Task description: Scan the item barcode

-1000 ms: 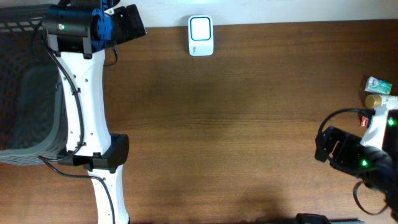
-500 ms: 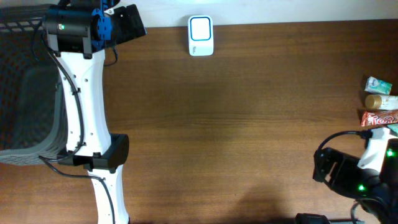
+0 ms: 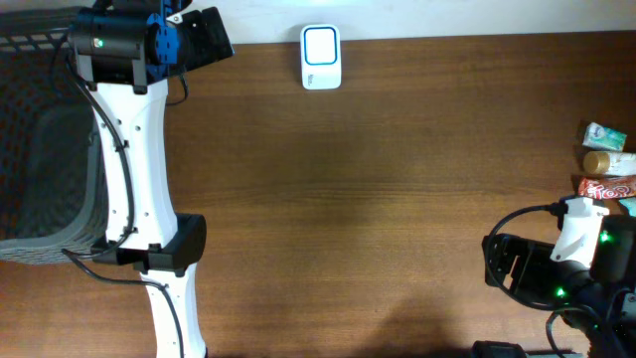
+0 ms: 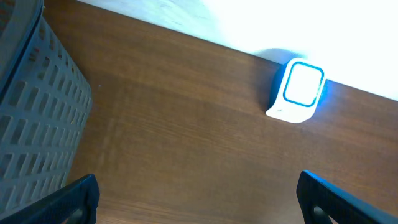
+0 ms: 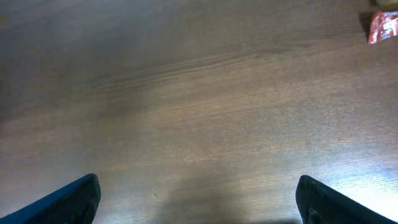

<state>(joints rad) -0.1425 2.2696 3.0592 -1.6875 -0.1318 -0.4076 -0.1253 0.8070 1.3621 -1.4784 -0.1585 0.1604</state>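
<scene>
The white scanner [image 3: 321, 57] with its blue-lit window stands at the table's far edge; the left wrist view shows the scanner [image 4: 296, 91] ahead and to the right. Small items lie at the right edge: a red snack bar [image 3: 606, 187], a brown-capped bottle [image 3: 596, 161] and a green-white packet [image 3: 604, 133]. A corner of the red snack bar [image 5: 382, 26] shows at the top right of the right wrist view. My left gripper [image 3: 204, 38] [image 4: 200, 205] is open and empty above bare wood left of the scanner. Near the front right, my right gripper [image 3: 500, 264] [image 5: 199, 202] is open and empty too.
A grey mesh basket [image 3: 40, 149] fills the left edge of the table, and its wall [image 4: 31, 124] shows at the left of the left wrist view. The left arm's white links and base [image 3: 164, 249] run along the basket's right side.
My right arm has drawn back toward the front edge and a little left, uncovering the red snack bar. The left arm has not moved.
</scene>
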